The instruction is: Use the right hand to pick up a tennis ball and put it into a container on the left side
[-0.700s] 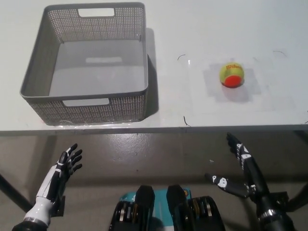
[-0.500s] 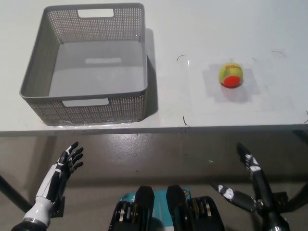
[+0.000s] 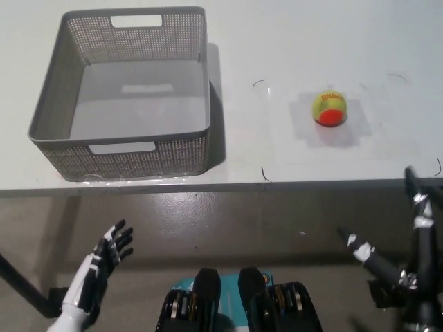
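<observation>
Tennis ball (image 3: 329, 108) on table (image 3: 291, 41), well right of grey basket (image 3: 128, 90); right hand (image 3: 405, 259) raised at table edge, fingers spread, holding nothing; left hand (image 3: 104, 259) low, likewise spread and empty.

It looks like a robot test lab rather than a home: a plain white desk (image 3: 311, 41) with thin pen marks drawn on its top, a bare grey concrete-like floor (image 3: 228, 221) below, and no household furnishings around a lone grey perforated basket (image 3: 69, 149).
</observation>
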You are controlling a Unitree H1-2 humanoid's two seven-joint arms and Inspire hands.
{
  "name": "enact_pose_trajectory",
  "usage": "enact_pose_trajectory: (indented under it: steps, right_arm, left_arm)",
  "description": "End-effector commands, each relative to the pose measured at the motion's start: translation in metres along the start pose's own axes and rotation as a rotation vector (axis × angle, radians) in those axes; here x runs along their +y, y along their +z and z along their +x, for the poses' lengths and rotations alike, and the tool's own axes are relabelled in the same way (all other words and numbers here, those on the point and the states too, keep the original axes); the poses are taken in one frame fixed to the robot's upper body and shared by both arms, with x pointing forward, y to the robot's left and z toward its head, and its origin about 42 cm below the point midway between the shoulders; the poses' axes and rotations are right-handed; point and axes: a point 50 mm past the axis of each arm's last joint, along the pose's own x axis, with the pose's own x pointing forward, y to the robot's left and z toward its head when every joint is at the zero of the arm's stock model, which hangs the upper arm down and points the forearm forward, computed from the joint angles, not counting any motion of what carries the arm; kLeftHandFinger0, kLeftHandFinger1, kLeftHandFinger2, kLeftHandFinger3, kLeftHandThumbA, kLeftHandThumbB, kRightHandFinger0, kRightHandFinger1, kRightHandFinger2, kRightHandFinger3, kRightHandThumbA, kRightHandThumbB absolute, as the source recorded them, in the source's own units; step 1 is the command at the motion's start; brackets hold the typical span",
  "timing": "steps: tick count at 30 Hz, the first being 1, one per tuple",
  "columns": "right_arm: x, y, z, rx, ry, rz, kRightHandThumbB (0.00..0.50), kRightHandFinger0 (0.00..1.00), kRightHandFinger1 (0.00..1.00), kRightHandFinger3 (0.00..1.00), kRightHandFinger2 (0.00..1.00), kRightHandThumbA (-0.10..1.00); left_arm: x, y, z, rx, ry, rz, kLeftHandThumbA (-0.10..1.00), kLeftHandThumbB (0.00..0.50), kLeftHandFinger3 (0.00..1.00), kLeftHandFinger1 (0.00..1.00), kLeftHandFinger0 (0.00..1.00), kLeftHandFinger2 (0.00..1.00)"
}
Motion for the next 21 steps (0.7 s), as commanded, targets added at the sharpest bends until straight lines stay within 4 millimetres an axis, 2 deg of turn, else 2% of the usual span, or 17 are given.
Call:
enact_pose_trajectory:
  steps: [1, 2, 3, 5, 8, 9, 10, 14, 17, 19, 21]
  right_arm:
    - [-0.01, 0.029, 0.047, -0.143, -0.028, -0.066, 0.223, 1.0, 1.0, 1.0, 1.0, 1.0]
    - [-0.012, 0.034, 0.061, -0.152, -0.024, -0.079, 0.248, 1.0, 1.0, 1.0, 1.0, 1.0]
    - [-0.013, 0.036, 0.067, -0.154, -0.022, -0.082, 0.251, 1.0, 1.0, 1.0, 1.0, 1.0]
    - [-0.014, 0.044, 0.089, -0.166, -0.019, -0.103, 0.302, 1.0, 1.0, 1.0, 1.0, 1.0]
    - [-0.017, 0.056, 0.118, -0.187, -0.007, -0.17, 0.32, 1.0, 1.0, 1.0, 1.0, 1.0]
    - [-0.018, 0.057, 0.119, -0.182, -0.004, -0.178, 0.321, 1.0, 1.0, 1.0, 1.0, 1.0]
    - [-0.019, 0.063, 0.139, -0.188, 0.013, -0.233, 0.331, 1.0, 1.0, 1.0, 1.0, 1.0]
    - [-0.017, 0.075, 0.177, -0.148, 0.064, -0.303, 0.369, 1.0, 1.0, 1.0, 1.0, 0.98]
    - [-0.014, 0.083, 0.226, -0.124, 0.119, -0.363, 0.399, 1.0, 1.0, 1.0, 1.0, 0.95]
    - [-0.012, 0.085, 0.244, -0.116, 0.147, -0.4, 0.395, 1.0, 1.0, 1.0, 1.0, 0.96]
    - [-0.009, 0.088, 0.266, -0.072, 0.186, -0.441, 0.417, 1.0, 1.0, 1.0, 1.0, 0.97]
  left_arm:
    - [-0.008, 0.01, -0.002, -0.089, -0.008, -0.007, 1.0, 0.186, 1.0, 1.0, 1.0, 1.0]
    - [-0.009, 0.009, -0.003, -0.101, 0.0, -0.001, 1.0, 0.181, 1.0, 1.0, 1.0, 1.0]
    - [-0.009, 0.008, -0.003, -0.105, 0.003, 0.0, 1.0, 0.181, 1.0, 1.0, 1.0, 1.0]
    - [-0.01, 0.003, -0.005, -0.115, 0.011, 0.002, 1.0, 0.199, 1.0, 1.0, 1.0, 1.0]
    - [-0.012, -0.005, -0.012, -0.111, 0.026, -0.005, 1.0, 0.23, 1.0, 1.0, 1.0, 1.0]
    - [-0.012, -0.007, -0.015, -0.108, 0.025, -0.006, 1.0, 0.232, 1.0, 1.0, 1.0, 1.0]
    - [-0.011, -0.009, -0.014, -0.112, 0.03, -0.002, 1.0, 0.243, 1.0, 1.0, 1.0, 1.0]
    - [-0.006, -0.011, -0.016, -0.104, 0.041, 0.007, 1.0, 0.231, 1.0, 1.0, 1.0, 1.0]
    - [-0.005, -0.011, -0.016, -0.095, 0.041, 0.008, 1.0, 0.228, 1.0, 1.0, 1.0, 1.0]
    - [-0.004, -0.012, -0.017, -0.087, 0.039, 0.006, 1.0, 0.228, 1.0, 1.0, 1.0, 1.0]
    - [-0.004, -0.012, -0.015, -0.084, 0.035, 0.004, 1.0, 0.232, 1.0, 1.0, 1.0, 1.0]
